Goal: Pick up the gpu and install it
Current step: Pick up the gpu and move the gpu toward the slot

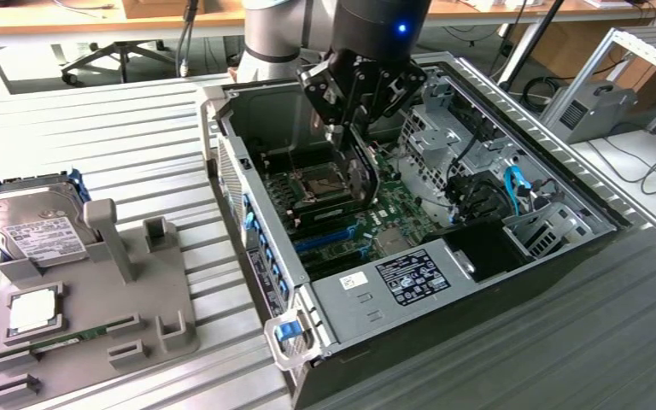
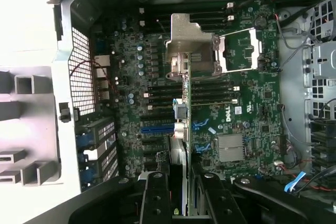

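Pick-up done: jaws clamped on the gpu (image 1: 359, 175), upper centre of the exterior view, above the motherboard (image 1: 402, 213); not seated yet.

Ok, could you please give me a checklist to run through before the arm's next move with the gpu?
1. Grip on the gpu: ok, it sits edge-on between the fingers of the gripper.
2. Side of the computer case open: ok, the motherboard is exposed.
3. Card over the motherboard: ok, it hangs inside the case walls.
4. Card edge lined up with the blue slot: cannot tell.
5. The blue cable clear of the card: ok, it lies well apart.
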Robot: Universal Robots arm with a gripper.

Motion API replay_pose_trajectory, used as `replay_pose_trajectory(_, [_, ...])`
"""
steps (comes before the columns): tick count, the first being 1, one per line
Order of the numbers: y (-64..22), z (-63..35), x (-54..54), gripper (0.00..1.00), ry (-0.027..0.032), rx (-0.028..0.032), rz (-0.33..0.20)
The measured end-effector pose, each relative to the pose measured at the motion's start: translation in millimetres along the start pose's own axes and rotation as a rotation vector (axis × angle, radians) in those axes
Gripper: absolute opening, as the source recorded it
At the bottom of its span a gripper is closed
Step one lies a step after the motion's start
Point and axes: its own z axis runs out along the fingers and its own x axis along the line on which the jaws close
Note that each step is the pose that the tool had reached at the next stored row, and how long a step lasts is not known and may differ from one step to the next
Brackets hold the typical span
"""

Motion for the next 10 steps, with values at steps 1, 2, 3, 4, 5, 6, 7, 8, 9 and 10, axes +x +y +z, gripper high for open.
replay_pose_trajectory(1, [0.0, 0.1, -0.5, 0.26, 0.0000, 0.0000, 0.000])
replay_pose_trajectory(2, [0.1, 0.3, -1.1, 0.26, 0.0001, 0.0001, 0.000])
replay_pose_trajectory(3, [0.1, 0.4, -1.7, 0.26, 0.0001, 0.0001, 0.000])
replay_pose_trajectory(4, [0.2, 0.6, -2.4, 0.26, 0.0000, 0.0000, 0.000])
replay_pose_trajectory(5, [0.2, 0.8, -3.0, 0.26, 0.0000, 0.0001, 0.000])
replay_pose_trajectory(6, [0.3, 1.0, -3.9, 0.26, 0.0000, 0.0001, 0.000])
replay_pose_trajectory(7, [0.3, 1.2, -4.4, 0.26, 0.0000, 0.0002, 0.000])
replay_pose_trajectory(8, [0.3, 1.3, -5.0, 0.26, 0.0000, 0.0003, 0.000])
replay_pose_trajectory(9, [0.4, 1.5, -5.6, 0.26, 0.0001, 0.0003, 0.000])
replay_pose_trajectory(10, [0.4, 1.7, -6.1, 0.26, 0.0000, 0.0003, 0.000])
